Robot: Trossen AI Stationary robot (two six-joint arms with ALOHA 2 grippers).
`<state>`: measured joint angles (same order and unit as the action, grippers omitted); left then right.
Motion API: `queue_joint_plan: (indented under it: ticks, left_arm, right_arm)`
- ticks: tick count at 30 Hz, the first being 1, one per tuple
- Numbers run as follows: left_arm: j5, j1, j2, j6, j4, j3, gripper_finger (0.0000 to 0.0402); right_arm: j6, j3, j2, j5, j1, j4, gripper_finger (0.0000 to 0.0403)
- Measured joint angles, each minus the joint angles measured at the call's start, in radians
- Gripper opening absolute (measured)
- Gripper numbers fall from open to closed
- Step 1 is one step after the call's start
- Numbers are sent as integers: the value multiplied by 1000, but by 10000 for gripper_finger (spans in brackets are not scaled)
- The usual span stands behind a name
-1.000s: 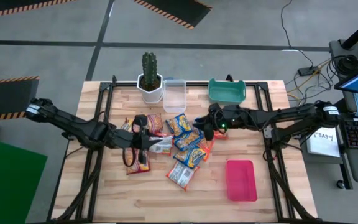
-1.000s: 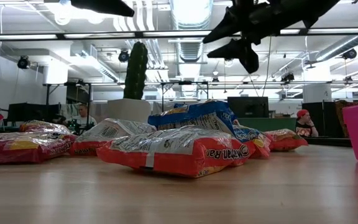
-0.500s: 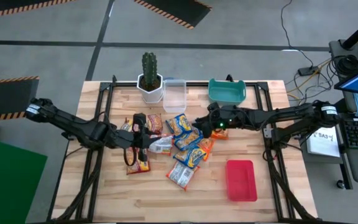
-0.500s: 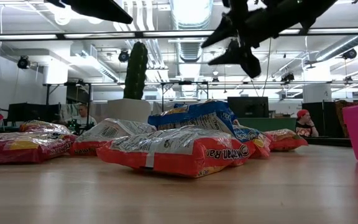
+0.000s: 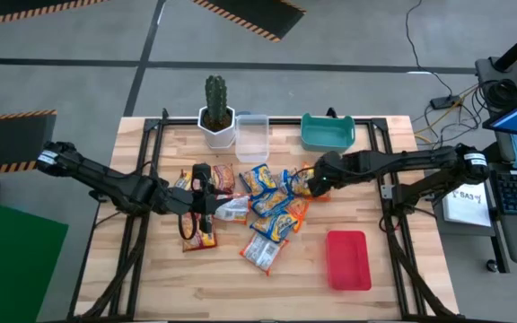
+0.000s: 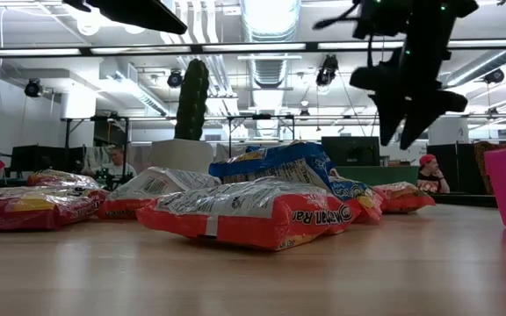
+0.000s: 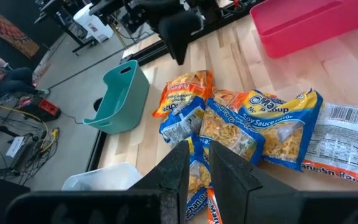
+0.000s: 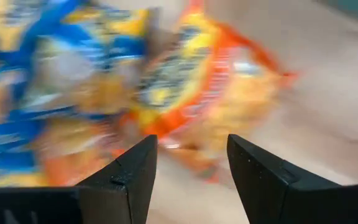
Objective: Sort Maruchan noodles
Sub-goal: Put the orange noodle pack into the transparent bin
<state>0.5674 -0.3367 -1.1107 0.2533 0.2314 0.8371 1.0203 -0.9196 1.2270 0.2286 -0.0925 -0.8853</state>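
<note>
Right tool spread over blurred orange packet; flavour print unreadable.

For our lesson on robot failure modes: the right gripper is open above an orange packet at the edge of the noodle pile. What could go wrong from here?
1. The orange packet touches blue packets, so the right gripper may pinch or drag a neighbour too.
2. The crinkly wrapper could slip from the fingers.
3. The left gripper hovers over the same pile; the arms might collide.

Grey concrete floor with black-orange hazard strips; ceiling strip lights; pale wooden plank tabletop.
</note>
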Motion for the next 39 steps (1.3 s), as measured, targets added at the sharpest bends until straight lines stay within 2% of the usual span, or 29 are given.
queue_joint_plan:
  ticks: [5, 11, 26, 34, 39]
  left_arm:
    - [0, 1, 0, 0, 1, 0, 45]
    - [0, 1, 0, -2, 2, 0, 45]
    - [0, 0, 0, -4, 2, 0, 45]
    - [0, 0, 0, -4, 2, 0, 45]
    - [0, 0, 0, -4, 2, 0, 45]
  right_arm:
    - [5, 62, 0, 18, 0, 13, 176]
    - [85, 151, -10, 34, 0, 43, 180]
    - [140, 323, -10, 80, 0, 387, 184]
    - [161, 442, -10, 91, 0, 651, 161]
    - [166, 463, -10, 98, 0, 694, 131]
